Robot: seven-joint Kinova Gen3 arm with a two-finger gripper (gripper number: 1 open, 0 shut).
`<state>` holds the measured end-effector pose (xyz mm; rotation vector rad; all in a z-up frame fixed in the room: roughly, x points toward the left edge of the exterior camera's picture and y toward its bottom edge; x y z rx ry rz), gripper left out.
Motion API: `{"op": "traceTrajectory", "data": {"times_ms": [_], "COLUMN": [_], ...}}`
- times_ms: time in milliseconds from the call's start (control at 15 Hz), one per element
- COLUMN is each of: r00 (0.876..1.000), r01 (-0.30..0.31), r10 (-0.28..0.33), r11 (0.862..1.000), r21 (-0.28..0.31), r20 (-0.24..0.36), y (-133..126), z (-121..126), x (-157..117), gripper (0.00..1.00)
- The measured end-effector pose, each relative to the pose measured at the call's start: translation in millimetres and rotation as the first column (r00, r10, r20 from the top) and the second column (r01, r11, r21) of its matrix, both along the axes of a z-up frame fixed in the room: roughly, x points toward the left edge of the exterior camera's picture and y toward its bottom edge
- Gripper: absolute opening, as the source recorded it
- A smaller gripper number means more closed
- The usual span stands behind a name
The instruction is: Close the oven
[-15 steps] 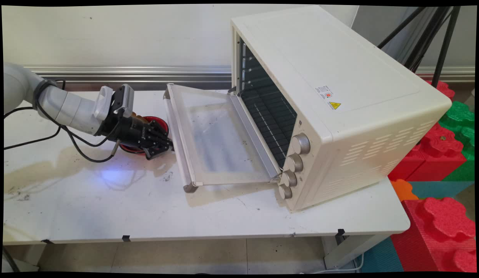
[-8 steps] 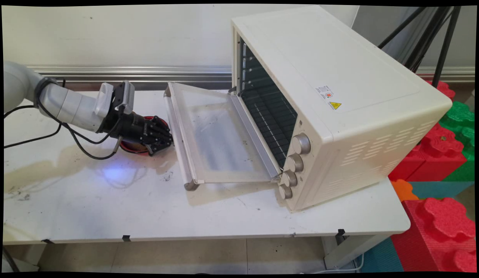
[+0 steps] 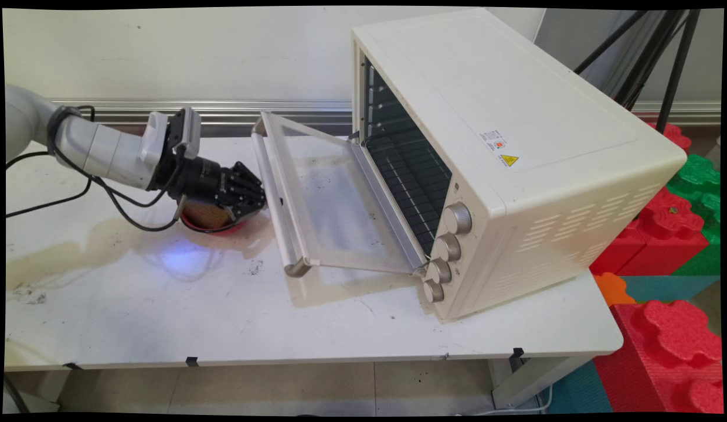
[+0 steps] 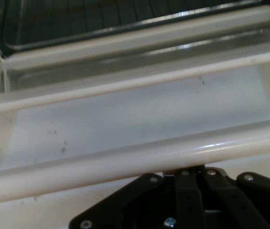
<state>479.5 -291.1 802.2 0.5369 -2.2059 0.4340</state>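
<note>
A cream toaster oven (image 3: 504,146) stands on the white table (image 3: 164,305) with its glass door (image 3: 334,199) partly raised. My gripper (image 3: 257,196) sits against the underside of the door's handle bar (image 3: 278,199), near its middle. In the hand view the handle bar (image 4: 125,160) crosses just above my gripper (image 4: 192,171), whose fingers are shut together with nothing between them. Behind the bar lie the glass pane and the dark oven cavity (image 4: 101,19). A red bowl (image 3: 214,224) with something brown in it sits on the table right below my hand.
The oven's four knobs (image 3: 448,246) face left, toward my arm. Red and green foam blocks (image 3: 674,234) are stacked off the table's right end, and black tripod legs (image 3: 662,53) stand behind them. Black cables (image 3: 105,199) hang from the arm.
My gripper has risen and moved slightly right under the handle, and the oven door has swung up from lying flat to a tilted position.
</note>
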Motion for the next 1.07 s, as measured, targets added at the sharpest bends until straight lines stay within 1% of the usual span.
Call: {"op": "traceTrajectory", "data": {"times_ms": [467, 800, 1067], "r00": [0.998, 0.994, 0.992], "r01": [-0.014, -0.037, -0.050], "r10": [0.010, 0.028, 0.037], "r11": [0.998, 0.995, 0.993], "r21": [-0.066, -0.090, -0.105], "r20": [-0.066, -0.104, -0.122], "y": [-15.4, -30.2, -40.2], "z": [29.8, 43.6, 51.1], "x": [-11.7, -19.6, -24.2], "gripper": [0.00, 0.00, 0.00]}}
